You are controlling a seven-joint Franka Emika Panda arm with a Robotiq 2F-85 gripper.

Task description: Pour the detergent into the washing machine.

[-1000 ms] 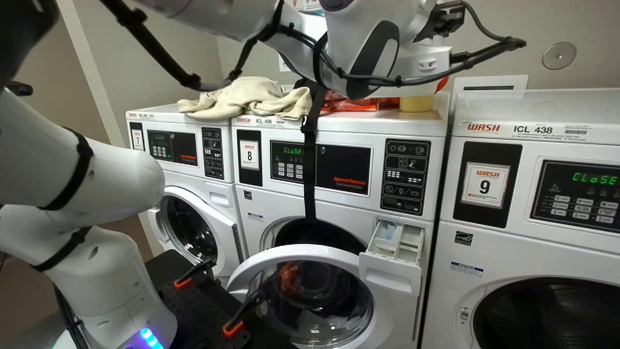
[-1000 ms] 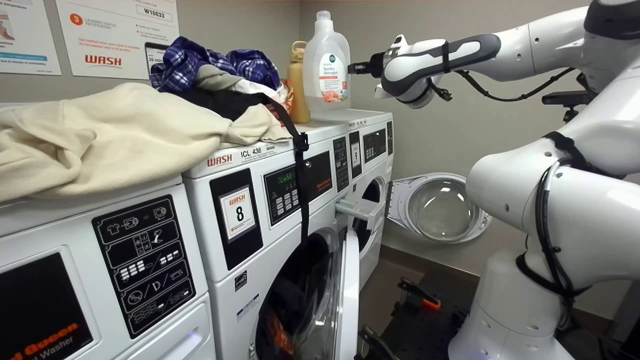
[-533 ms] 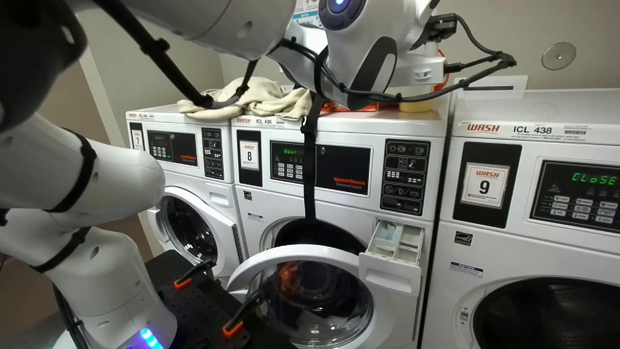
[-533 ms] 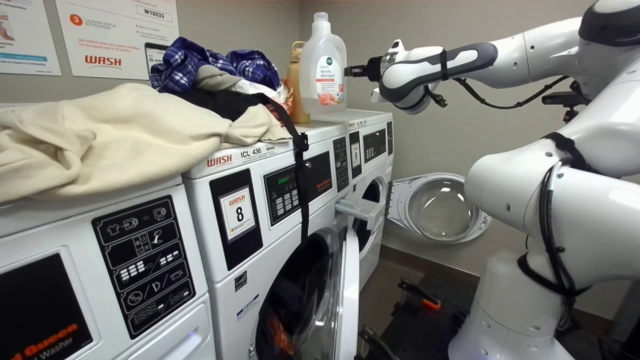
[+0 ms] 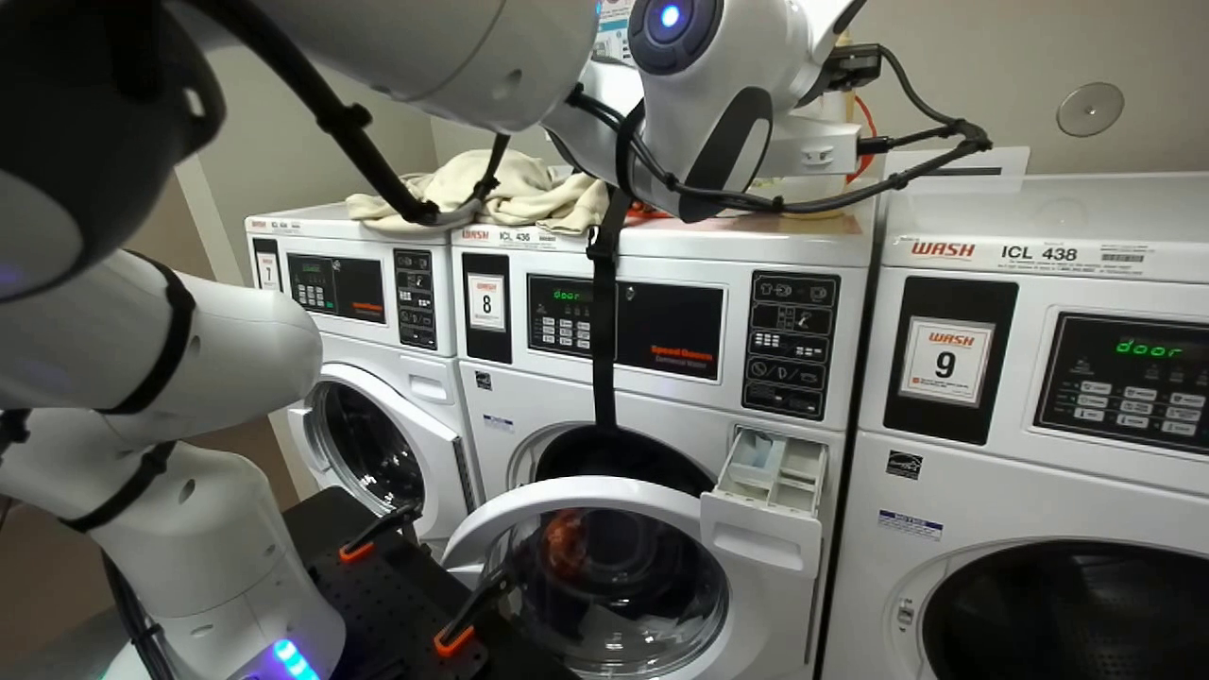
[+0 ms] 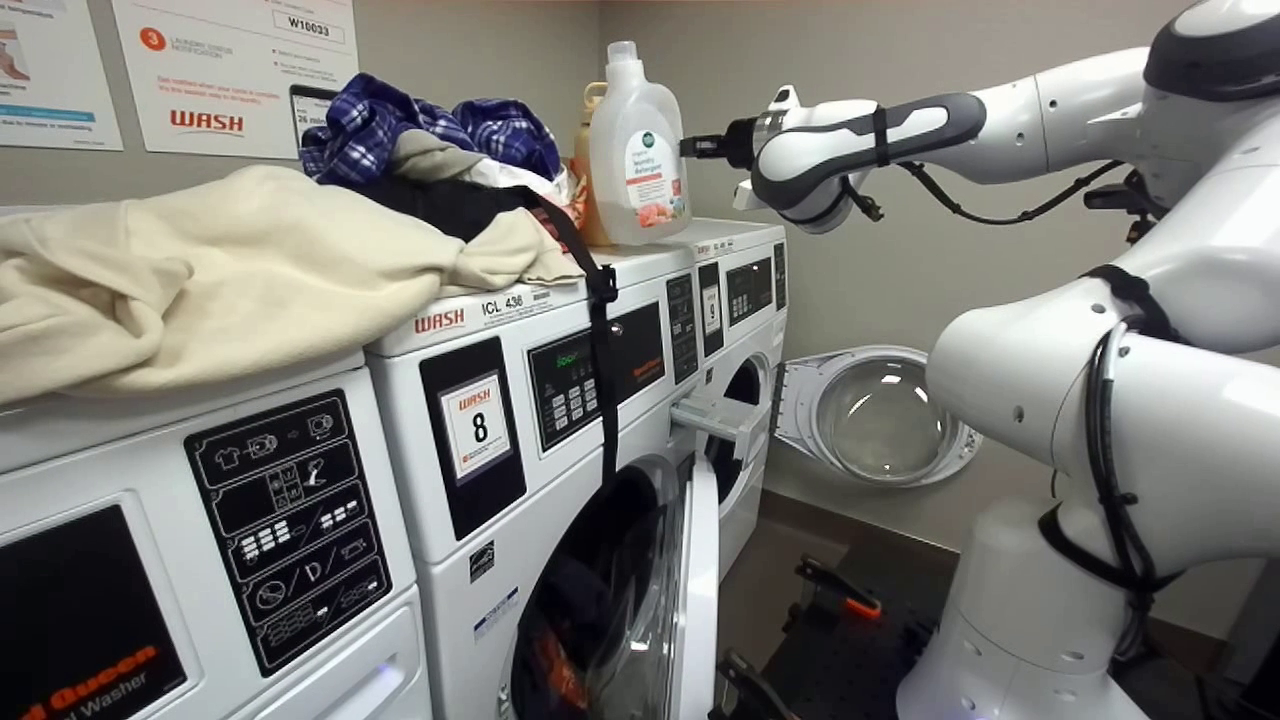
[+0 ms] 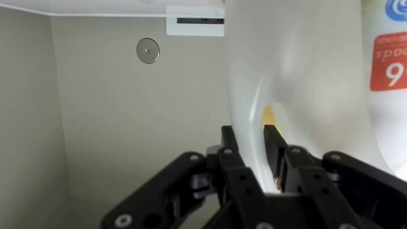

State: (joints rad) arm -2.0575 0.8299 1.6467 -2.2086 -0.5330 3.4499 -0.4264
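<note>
The detergent jug [image 6: 638, 155] was nearly upright, above or on the top of washer [image 5: 680, 401] no. 8, nr the front edge; contact between base & that surface [image 5: 746, 229] couldn't be confirmed. Its handle [image 7: 249, 111] was still between the pincer's fingers, which were opening. The drawer [image 5: 760, 540] was pulled out below; pouring wasn't yet begun, so a set-down was prob. in hand. Swivel was judged the main risk: w/ a loosening pinch on a smooth handle, the jug could be swung or let slip by its own wt. The yellow bottle [image 6: 583, 145] right behind could be knocked over by any backswing. The cap [image 6: 622, 51] looked on; if so, no flow would be got, & if loose, a spill. If tipped too fast, the drawer could be overshot.
</note>
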